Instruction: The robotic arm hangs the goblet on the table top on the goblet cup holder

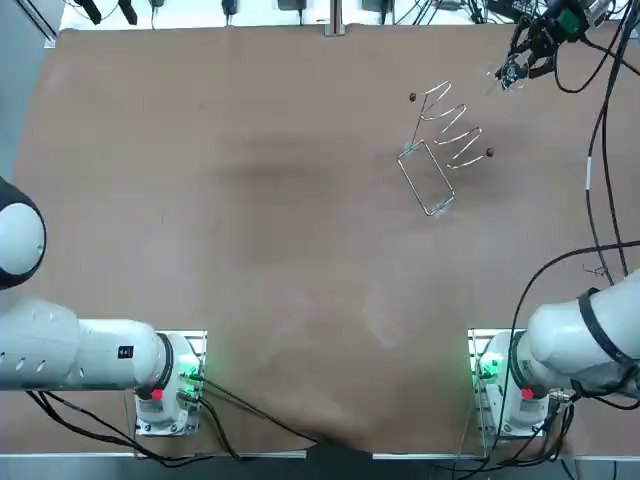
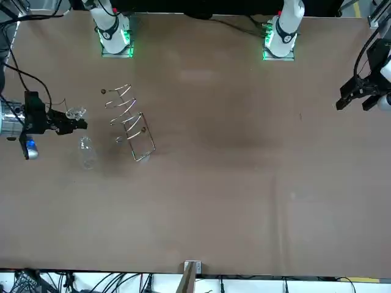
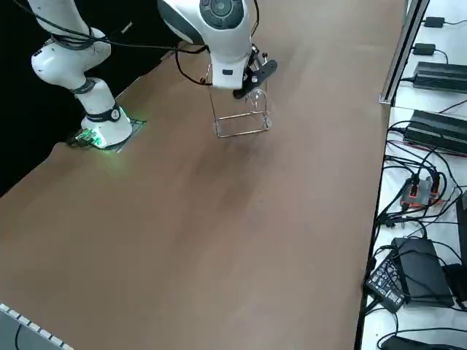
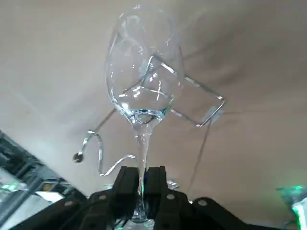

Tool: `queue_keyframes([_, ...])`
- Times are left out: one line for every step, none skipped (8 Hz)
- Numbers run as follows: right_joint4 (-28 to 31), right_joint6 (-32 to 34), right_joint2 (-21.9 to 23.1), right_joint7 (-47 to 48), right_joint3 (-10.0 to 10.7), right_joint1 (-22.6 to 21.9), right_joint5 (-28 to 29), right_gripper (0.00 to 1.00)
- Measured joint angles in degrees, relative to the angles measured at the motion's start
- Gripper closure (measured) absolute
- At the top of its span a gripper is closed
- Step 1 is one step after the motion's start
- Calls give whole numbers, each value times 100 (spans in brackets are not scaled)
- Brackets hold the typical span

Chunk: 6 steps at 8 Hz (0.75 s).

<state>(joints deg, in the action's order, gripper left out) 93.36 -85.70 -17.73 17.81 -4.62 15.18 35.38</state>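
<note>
Fingers of my right gripper pinch the goblet by its stem, and I see it held above the table near the wire holder

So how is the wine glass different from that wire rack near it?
The glass is a clear rounded bowl on a stem; the rack is bent metal wire. The glass is held in the air, its stem clamped in the pincer; the rack stands free on the table.
</note>
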Motion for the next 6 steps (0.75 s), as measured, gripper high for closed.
queue_keyframes([-189,76,-112,272,0,0,167,89])
queue_keyframes([-330,133,-224,454,0,-4,257,89])
queue_keyframes([-386,167,-316,539,-2,-21,281,89])
queue_keyframes([-402,169,-403,663,-8,-69,296,89])
queue_keyframes([-406,166,-494,811,-9,-123,373,89])
queue_keyframes([-410,164,-572,985,-10,-175,477,89])
